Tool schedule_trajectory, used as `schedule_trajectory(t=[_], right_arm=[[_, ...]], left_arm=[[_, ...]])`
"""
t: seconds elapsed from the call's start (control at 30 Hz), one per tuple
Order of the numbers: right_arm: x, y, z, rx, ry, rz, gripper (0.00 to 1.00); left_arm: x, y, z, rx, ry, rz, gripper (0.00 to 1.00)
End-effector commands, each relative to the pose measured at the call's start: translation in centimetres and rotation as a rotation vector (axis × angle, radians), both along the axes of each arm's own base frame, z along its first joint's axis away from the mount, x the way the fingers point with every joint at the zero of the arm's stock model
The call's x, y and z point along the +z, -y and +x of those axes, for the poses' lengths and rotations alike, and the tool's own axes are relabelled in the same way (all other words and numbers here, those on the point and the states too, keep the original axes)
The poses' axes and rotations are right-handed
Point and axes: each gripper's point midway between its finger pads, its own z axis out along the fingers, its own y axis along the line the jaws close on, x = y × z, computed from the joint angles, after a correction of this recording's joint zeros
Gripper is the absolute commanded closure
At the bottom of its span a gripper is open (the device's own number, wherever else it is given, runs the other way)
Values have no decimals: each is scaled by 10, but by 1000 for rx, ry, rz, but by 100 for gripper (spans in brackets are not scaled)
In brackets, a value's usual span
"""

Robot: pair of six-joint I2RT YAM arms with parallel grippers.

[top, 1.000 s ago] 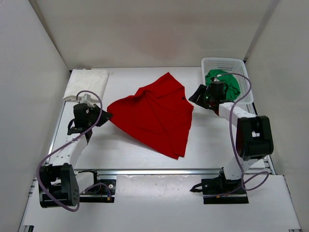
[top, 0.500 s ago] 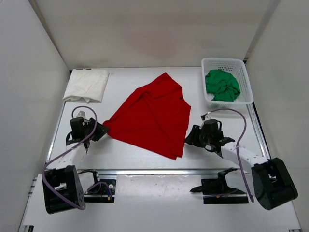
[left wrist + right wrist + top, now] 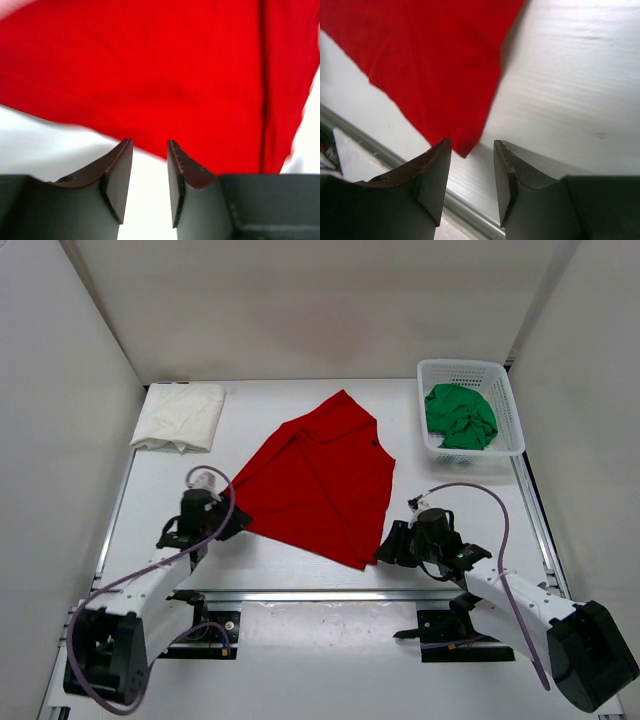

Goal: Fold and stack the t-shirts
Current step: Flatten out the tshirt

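The red t-shirt [image 3: 322, 478] lies spread out in the middle of the table. My left gripper [image 3: 233, 524] sits at its near-left edge. In the left wrist view the jaws [image 3: 149, 143] stand open over bare table, with the red t-shirt [image 3: 175, 75] just ahead of the tips. My right gripper [image 3: 386, 547] is low beside the shirt's near-right corner. It is open too [image 3: 471, 143], and the pointed corner of the red t-shirt [image 3: 430, 60] reaches just in front of the gap. The cream-white t-shirt [image 3: 180, 415] lies folded at the back left. The green t-shirt [image 3: 460, 416] is crumpled in the basket.
The white mesh basket [image 3: 470, 367] stands at the back right corner. White walls close in the table on three sides. A metal rail [image 3: 320, 594] runs along the near edge, just behind both grippers.
The left gripper opened, letting go of the red shirt's left corner, and moved nearer and to the right. The right arm swung from the basket down to the shirt's near-right corner.
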Motion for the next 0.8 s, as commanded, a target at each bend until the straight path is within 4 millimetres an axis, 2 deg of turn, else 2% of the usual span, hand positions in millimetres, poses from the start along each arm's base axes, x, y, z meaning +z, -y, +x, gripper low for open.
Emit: schedule_trajectory(t=[0.0,0.03,0.13,0.23,0.33,0.37,0.43,0.53,0.57,0.6,0.7,0.73,0.77], right_arm=[[-17,-2,-26,35,-110,-17,61],[-16,-6,-26,40,-111,3,61],[-14,-12,-24,40,-110,19,65],[-15,-14,-21,39,-111,21,77],[-15,-14,-15,35,-106,26,97],[-15,-12,-10,19,-96,10,100],[-1,-12,3,4,-36,1,100],[15,5,19,-53,24,-40,99],[20,13,20,-75,37,-51,100],[21,24,27,-109,50,-67,100],[36,54,31,-205,89,-79,100],[39,55,32,-215,105,-65,100],[46,56,35,-239,127,-52,100]], left_arm=[[-14,39,-9,-99,-40,-13,52],[-19,48,-13,-132,-61,-32,52],[-29,52,-12,-139,-91,-66,49],[-39,47,-10,-115,-115,-55,50],[-46,46,-8,-102,-127,-75,62],[-42,44,0,-82,-110,-84,69],[-45,42,8,-58,-112,-85,77],[-46,32,29,-6,-110,-89,86],[-45,27,40,24,-108,-91,86],[-46,27,43,28,-118,-94,87],[-40,14,76,79,-116,-136,88],[-42,11,79,94,-124,-148,89],[-35,7,92,109,-108,-163,90]])
